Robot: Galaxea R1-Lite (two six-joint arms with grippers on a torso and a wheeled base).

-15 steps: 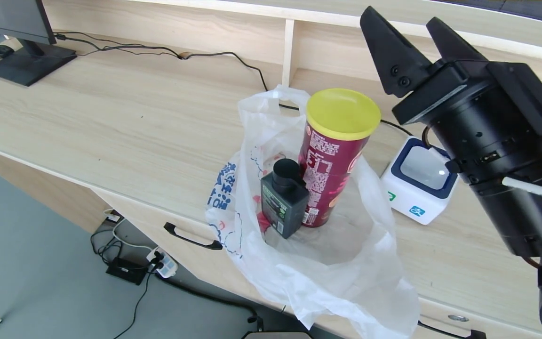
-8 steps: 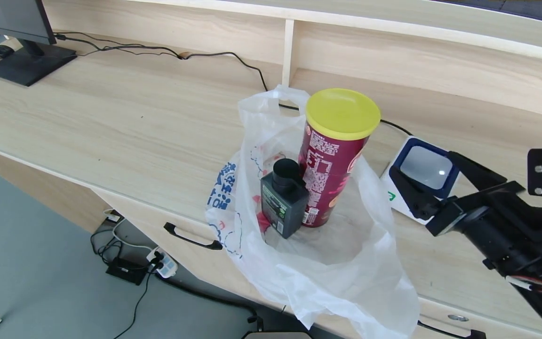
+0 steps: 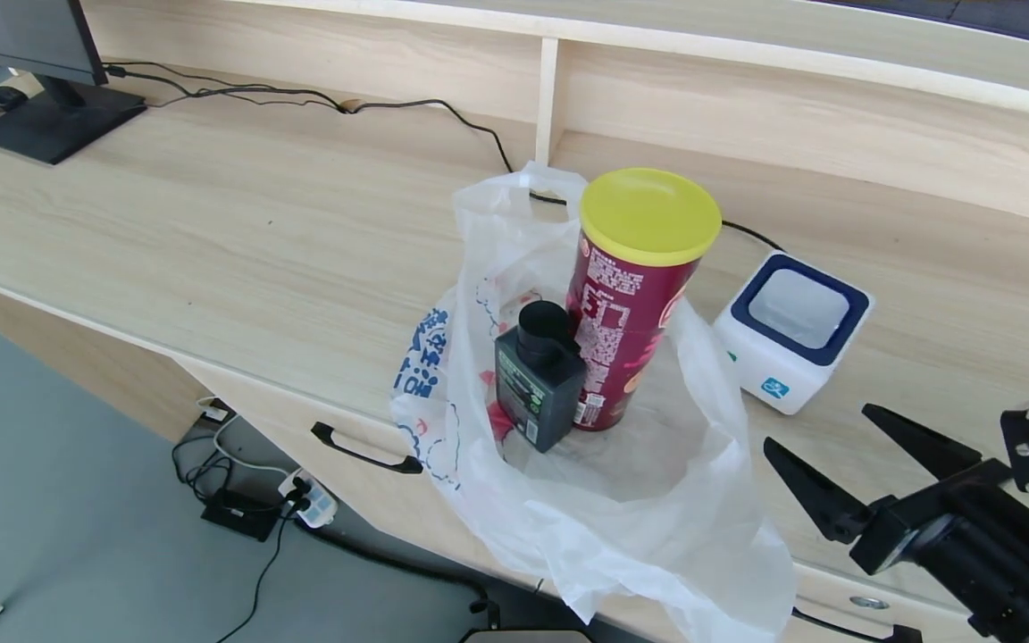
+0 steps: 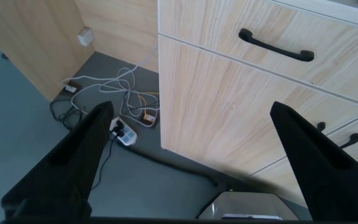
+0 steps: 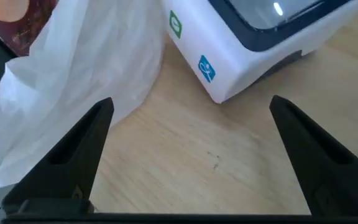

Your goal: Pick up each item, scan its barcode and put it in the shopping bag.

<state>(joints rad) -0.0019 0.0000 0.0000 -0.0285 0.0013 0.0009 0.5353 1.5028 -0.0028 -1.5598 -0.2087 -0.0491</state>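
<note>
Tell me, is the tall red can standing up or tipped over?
Standing up. The red can stands upright inside the shopping bag, its yellow lid on top.

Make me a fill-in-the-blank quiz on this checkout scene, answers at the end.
The tall canister in the shopping bag has a ____ lid.
Beside it in the bag stands a ____ bottle.
The right pincer is ____, holding nothing.
The white scanner sits on the robot's ____ of the bag.
Missing words: yellow, black, open, right.

Note the monitor base (image 3: 59, 116) at the counter's (image 3: 211, 232) far-left corner; a power strip (image 3: 309, 505) lies on the floor.
</note>
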